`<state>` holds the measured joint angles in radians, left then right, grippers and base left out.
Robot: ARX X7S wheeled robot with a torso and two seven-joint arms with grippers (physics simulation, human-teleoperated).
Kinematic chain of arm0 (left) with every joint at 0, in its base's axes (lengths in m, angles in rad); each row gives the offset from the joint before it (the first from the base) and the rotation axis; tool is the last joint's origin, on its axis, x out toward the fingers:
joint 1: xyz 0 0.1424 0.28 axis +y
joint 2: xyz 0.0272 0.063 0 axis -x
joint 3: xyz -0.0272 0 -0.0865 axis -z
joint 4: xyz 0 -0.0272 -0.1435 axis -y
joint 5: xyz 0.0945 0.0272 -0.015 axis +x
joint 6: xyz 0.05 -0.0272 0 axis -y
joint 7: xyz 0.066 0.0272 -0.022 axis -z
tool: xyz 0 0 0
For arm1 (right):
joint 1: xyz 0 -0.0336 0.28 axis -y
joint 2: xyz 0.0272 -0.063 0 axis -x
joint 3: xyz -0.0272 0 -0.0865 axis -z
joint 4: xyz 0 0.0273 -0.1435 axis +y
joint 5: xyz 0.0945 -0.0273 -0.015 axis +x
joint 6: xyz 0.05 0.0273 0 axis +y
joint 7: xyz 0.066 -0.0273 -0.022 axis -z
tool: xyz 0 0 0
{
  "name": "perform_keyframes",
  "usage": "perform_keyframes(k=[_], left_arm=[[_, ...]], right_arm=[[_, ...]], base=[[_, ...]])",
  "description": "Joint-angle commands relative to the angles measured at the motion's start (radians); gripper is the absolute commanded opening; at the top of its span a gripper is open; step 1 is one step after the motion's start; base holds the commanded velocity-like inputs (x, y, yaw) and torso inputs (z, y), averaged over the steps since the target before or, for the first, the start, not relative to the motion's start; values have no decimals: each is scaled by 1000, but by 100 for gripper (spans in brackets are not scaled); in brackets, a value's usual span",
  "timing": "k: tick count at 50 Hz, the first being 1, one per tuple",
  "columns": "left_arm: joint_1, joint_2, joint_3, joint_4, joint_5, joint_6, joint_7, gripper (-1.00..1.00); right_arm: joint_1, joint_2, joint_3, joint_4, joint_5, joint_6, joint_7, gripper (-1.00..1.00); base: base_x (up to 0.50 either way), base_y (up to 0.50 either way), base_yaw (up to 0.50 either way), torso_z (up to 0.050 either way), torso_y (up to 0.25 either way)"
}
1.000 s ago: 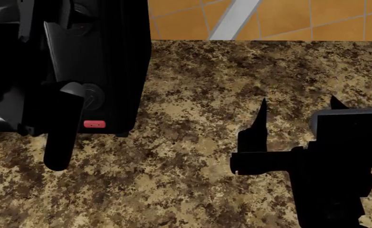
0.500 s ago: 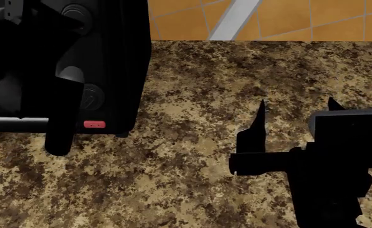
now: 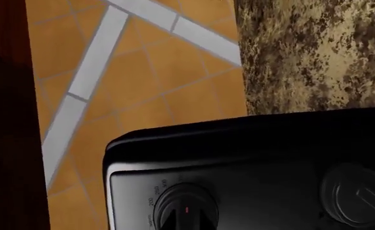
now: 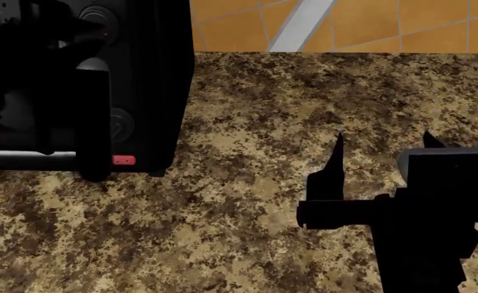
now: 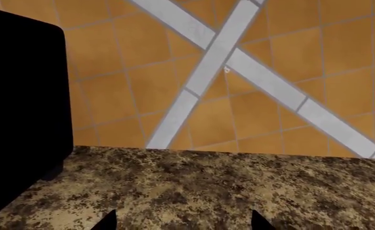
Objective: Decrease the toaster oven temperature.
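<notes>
The toaster oven (image 4: 153,79) is a black box at the left of the head view, with round knobs (image 4: 121,123), a red button (image 4: 123,160) and a silver bar (image 4: 19,160). My left gripper (image 4: 80,43) is a black mass right in front of its knob column, and its fingers blend into the dark panel. The left wrist view shows the panel close up. There, a knob (image 3: 186,207) with a red mark and printed numbers sits at the jaws, and a second knob (image 3: 357,194) is beside it. My right gripper (image 4: 384,139) hangs open over the counter, holding nothing.
A brown speckled stone counter (image 4: 247,207) runs under both arms. An orange tiled wall (image 4: 361,24) with a grey stripe stands behind it. A dark wooden surface (image 3: 8,120) lies beside the oven in the left wrist view.
My left arm has climbed up the oven's front, uncovering more of the silver bar and the upper knob. The right arm has hardly moved.
</notes>
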<state>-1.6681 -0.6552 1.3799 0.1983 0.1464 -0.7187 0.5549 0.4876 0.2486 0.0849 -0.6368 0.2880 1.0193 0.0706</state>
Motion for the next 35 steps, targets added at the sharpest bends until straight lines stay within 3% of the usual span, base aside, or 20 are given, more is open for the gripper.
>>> perform_keyframes(k=[1,35], left_arm=[[82,-15,-77,-19,-24,-133,-53,-100],[181,44,-241,-31,-59,-341,-208,-100]], right_arm=[[-7,1,0,3,4,-7,5,100],[-31,9,18,6,24,-30,12,100]], base=[[13,0,0,0,0],[3,2,3,0,0]])
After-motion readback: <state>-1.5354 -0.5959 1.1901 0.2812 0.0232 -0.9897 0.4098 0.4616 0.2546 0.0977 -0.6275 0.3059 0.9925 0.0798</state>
